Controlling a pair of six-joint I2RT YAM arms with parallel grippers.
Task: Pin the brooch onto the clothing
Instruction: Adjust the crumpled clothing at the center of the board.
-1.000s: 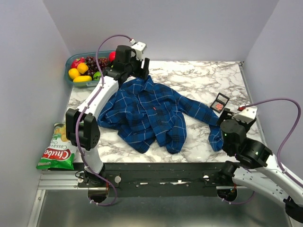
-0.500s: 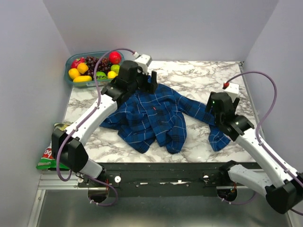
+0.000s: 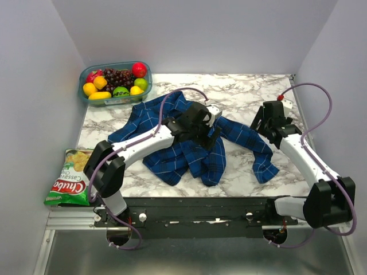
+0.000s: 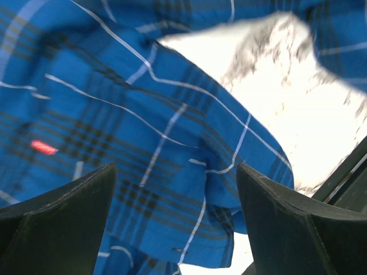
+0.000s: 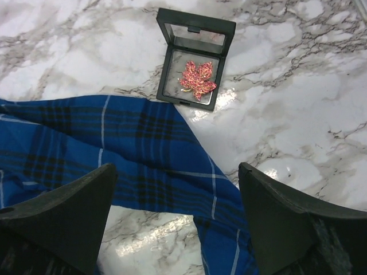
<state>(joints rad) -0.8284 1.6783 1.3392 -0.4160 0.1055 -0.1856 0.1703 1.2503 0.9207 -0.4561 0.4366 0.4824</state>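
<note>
The brooch [image 5: 196, 80], a salmon-red leaf, lies in an open black case [image 5: 172, 43] on the marble, seen in the right wrist view. In the top view the right arm covers it. The clothing [image 3: 178, 146], a blue plaid shirt, lies crumpled mid-table, one sleeve [image 5: 143, 154] ending just below the case. My right gripper [image 5: 178, 220] hovers open above that sleeve, short of the case, nothing between its fingers. My left gripper [image 4: 175, 223] hangs open over the shirt's middle folds [image 4: 143, 132], holding nothing. From above, the left gripper [image 3: 212, 136] is over the shirt and the right gripper [image 3: 267, 123] is at the right.
A clear tub of fruit [image 3: 114, 83] stands at the back left corner. A green chip bag [image 3: 69, 183] lies off the table's left front edge. Bare marble [image 3: 241, 91] shows behind the shirt. A small red label [image 4: 44, 147] sits on the shirt fabric.
The left arm swung from the shirt's back left corner to above its middle. The right arm moved in lower over the case. Both jaws widened.
</note>
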